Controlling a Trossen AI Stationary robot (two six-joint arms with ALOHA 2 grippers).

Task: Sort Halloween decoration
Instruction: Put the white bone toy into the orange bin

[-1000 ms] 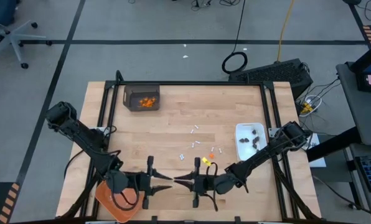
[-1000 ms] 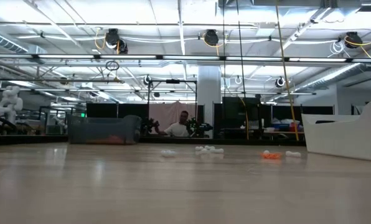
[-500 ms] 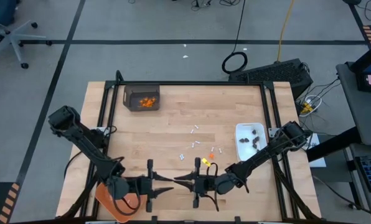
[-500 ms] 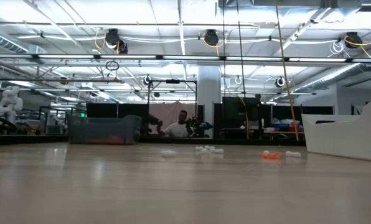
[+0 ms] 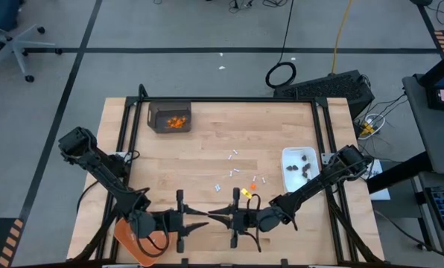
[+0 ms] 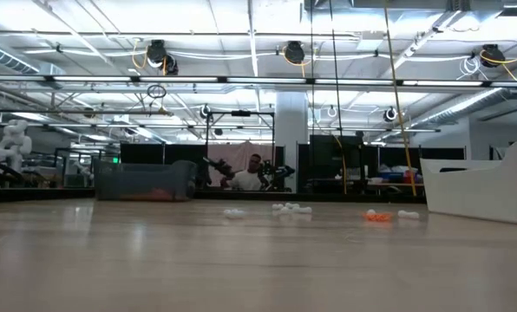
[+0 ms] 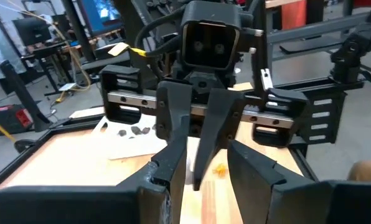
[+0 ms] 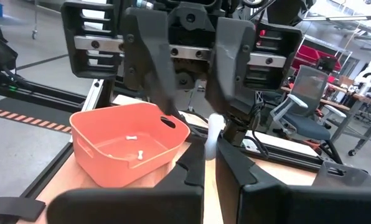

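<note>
Both claws hold position as 1 second ago. Right claw (image 5: 213, 217) is closed on 1 white stick (image 8: 214, 126). Left claw (image 5: 201, 217) stands part-open astride it, near the orange tray (image 8: 126, 140). Transfer judged pending.

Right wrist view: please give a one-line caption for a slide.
Left gripper faces the shut right gripper holding a white stick, orange tray behind.
</note>
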